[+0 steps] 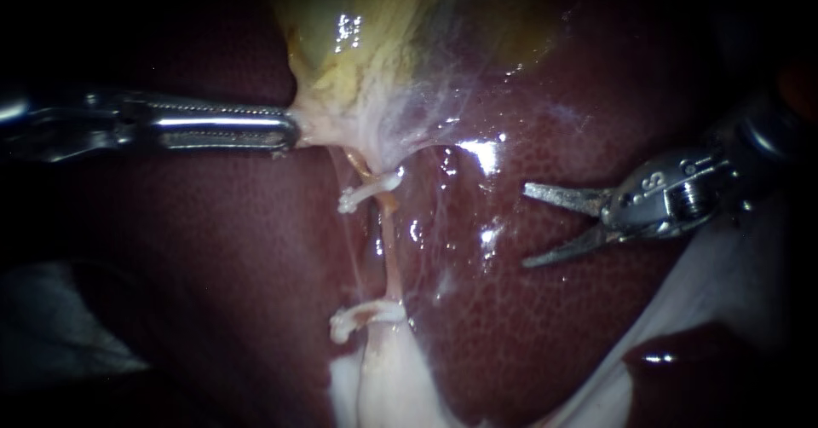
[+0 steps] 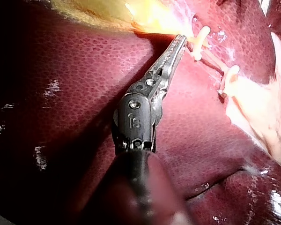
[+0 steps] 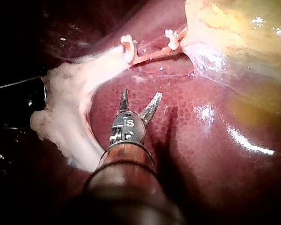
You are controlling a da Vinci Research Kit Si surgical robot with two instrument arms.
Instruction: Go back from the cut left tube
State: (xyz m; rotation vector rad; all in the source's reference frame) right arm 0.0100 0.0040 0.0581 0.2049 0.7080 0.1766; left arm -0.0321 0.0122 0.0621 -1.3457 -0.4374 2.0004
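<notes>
My left instrument [image 1: 291, 130] comes in from the left, its jaws shut on the pale lower edge of the yellow-green gallbladder [image 1: 383, 27], holding it taut. Below that edge sit two white clips, the upper [image 1: 368, 193] and the lower [image 1: 362, 315], with a thin orange tube [image 1: 391, 253] running between them. My right instrument [image 1: 527, 226] hovers over the liver [image 1: 528, 334], well right of the tube, jaws open and empty. The left wrist view shows the shut jaws [image 2: 180, 42] beside the clips [image 2: 199, 44]. In the right wrist view the open jaws [image 3: 139, 101] stand short of the clips [image 3: 126, 49].
Whitish fatty tissue [image 1: 383, 381] spreads below the lower clip and lies beside my right instrument [image 3: 65, 117]. A pale sheet [image 1: 716, 274] lies at the lower right under the liver's edge. Glistening membrane [image 1: 452, 138] stretches from the gallbladder over the liver.
</notes>
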